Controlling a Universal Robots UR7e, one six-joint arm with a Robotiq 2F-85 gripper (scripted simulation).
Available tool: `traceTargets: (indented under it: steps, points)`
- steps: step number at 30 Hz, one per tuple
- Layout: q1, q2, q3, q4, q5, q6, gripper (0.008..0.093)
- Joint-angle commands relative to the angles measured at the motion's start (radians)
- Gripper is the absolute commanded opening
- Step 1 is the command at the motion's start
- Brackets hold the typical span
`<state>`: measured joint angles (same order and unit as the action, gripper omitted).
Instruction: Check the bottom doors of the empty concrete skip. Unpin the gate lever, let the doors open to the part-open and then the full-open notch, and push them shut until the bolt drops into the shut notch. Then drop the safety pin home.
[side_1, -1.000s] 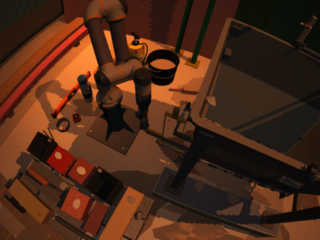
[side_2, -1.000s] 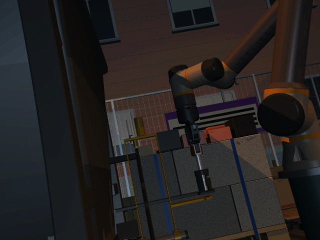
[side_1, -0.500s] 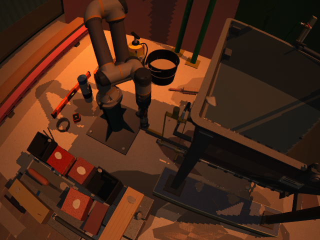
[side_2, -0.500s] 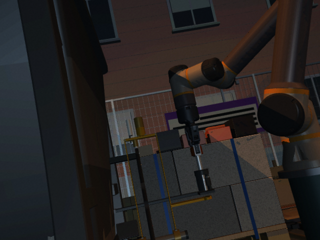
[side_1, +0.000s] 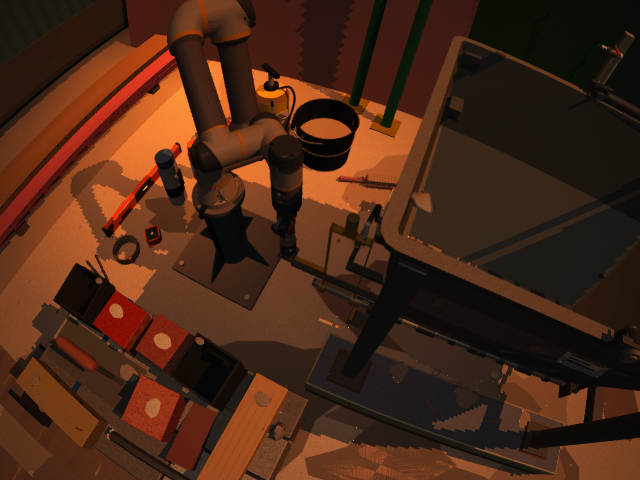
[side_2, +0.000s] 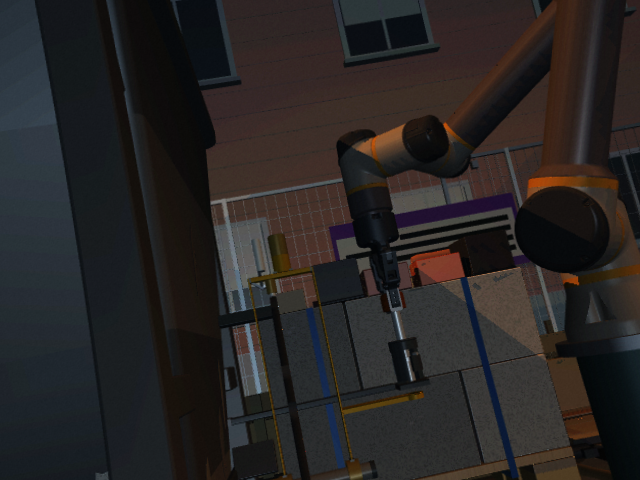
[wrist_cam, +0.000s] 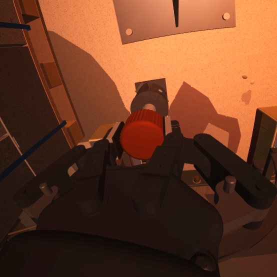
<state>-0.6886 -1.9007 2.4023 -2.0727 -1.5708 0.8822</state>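
Note:
The skip's bottom doors are hidden under its dark hopper (side_1: 522, 175), which stands on legs at the right. The safety pin has a red ribbed knob (wrist_cam: 141, 133) on a steel shaft (side_2: 397, 324) that stands upright in a dark socket block (side_2: 406, 361) at the end of the yellow gate lever (side_2: 382, 402). The lever linkage and a yellow-capped handle (side_1: 352, 223) sit beside the skip's near corner. My gripper (wrist_cam: 142, 134) points straight down over the socket, just in front of the arm's base, and it is closed around the pin's red knob.
The arm's pedestal and base plate (side_1: 227, 258) stand just left of the pin. A black bucket (side_1: 324, 133), a spirit level (side_1: 140, 188) and a flask (side_1: 169, 175) lie behind. Red blocks and crates (side_1: 155, 361) sit on top of a strapped block stack (side_2: 465, 372) at the near left.

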Motion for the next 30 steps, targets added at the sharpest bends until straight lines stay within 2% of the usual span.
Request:
traceTargets:
  steps: [1, 16, 30]
  points:
    - [0.000, 0.000, 0.000, -0.001, 0.000, 0.000, 0.0080]
    - [0.000, 0.000, 0.000, -0.001, 0.000, -0.038, 0.0080]
    - [0.000, 0.000, 0.000, -0.001, 0.000, -0.219, 0.0080]
